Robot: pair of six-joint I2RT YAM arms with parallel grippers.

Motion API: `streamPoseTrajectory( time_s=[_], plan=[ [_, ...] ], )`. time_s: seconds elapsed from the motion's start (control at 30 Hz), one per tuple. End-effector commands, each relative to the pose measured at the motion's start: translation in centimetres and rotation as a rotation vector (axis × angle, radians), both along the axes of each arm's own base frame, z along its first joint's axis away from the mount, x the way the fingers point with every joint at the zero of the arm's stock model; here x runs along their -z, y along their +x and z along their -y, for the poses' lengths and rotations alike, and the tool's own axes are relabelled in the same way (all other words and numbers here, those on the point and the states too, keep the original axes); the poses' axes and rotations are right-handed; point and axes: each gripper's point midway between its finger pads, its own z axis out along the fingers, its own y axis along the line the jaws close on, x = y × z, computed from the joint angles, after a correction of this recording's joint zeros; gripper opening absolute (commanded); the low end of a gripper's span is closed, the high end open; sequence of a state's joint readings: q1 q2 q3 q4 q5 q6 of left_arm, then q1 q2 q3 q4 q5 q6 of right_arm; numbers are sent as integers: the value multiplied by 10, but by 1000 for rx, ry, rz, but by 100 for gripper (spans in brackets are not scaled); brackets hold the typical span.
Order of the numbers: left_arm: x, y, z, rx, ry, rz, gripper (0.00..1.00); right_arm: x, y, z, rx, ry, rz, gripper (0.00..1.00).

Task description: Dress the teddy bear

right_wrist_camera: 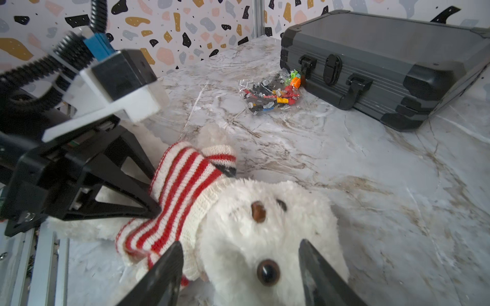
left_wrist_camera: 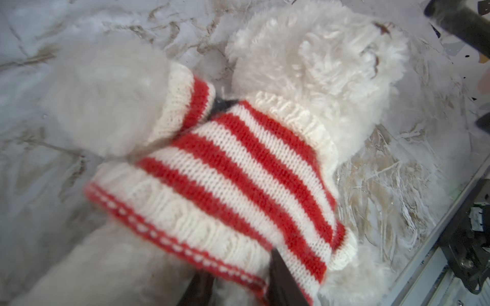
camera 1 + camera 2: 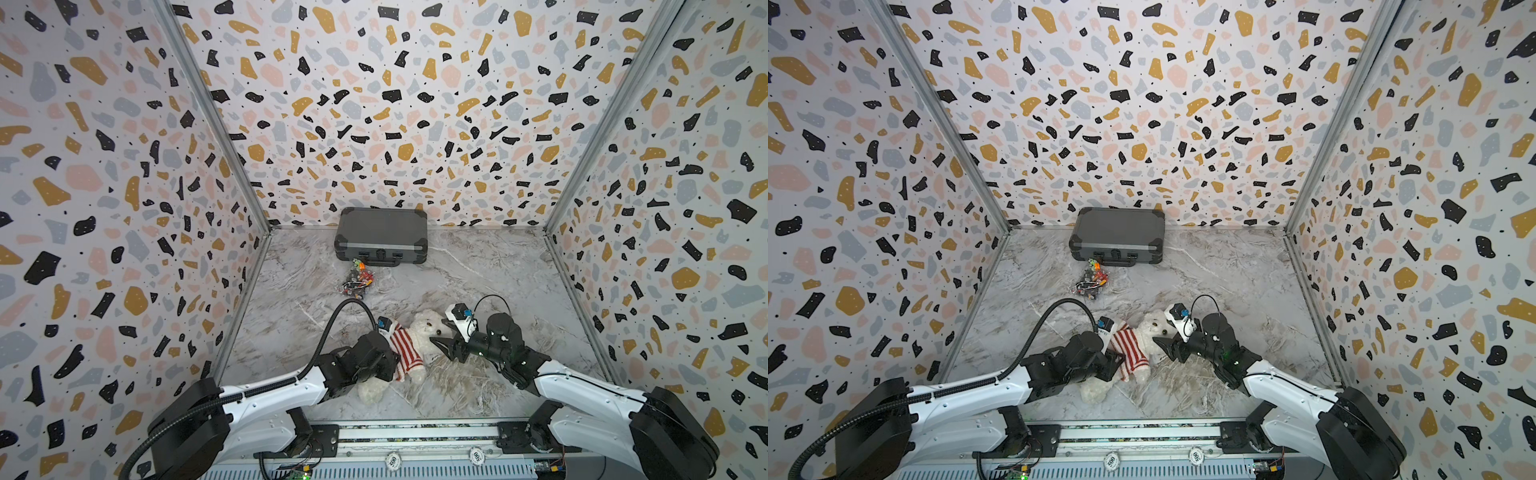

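The teddy bear point(image 3: 424, 328) lay on the table point(image 3: 478, 270); the right hand point(image 3: 439, 348), jaws apart, needed to steady its head while the left hand point(image 1: 159, 193), grip unclear, drew the sweater point(image 3: 405, 345) down.

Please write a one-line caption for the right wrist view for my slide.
Open right gripper at the face of a white teddy bear wearing a red-and-white striped sweater.

Bag point(image 3: 356, 279) betw. bear point(image 3: 422, 328) & case point(image 3: 380, 232)
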State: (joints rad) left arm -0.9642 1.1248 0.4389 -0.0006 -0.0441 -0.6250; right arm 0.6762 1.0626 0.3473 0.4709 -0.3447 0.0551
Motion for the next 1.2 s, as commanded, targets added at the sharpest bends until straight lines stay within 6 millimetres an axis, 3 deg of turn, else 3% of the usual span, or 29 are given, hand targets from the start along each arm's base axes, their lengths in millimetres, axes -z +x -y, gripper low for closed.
streamPoseTrajectory(
  time_s=[0.0,0.2,0.7,0.97,1.17],
  plan=[
    [16,-14,-3,1,2,-55,32,-10,6,3,41,10,2,73],
    [26,-21,-8,-3,-11,-64,29,-22,11,5,49,77,-60,74],
    [34,-26,-3,4,-41,-67,27,-10,15,0,40,-42,-81,73],
    [30,-25,1,1,-56,-66,25,-1,12,-16,20,-117,-65,62],
    [28,-24,2,-1,-62,-67,24,8,15,-15,50,-170,-55,54]
  ],
)
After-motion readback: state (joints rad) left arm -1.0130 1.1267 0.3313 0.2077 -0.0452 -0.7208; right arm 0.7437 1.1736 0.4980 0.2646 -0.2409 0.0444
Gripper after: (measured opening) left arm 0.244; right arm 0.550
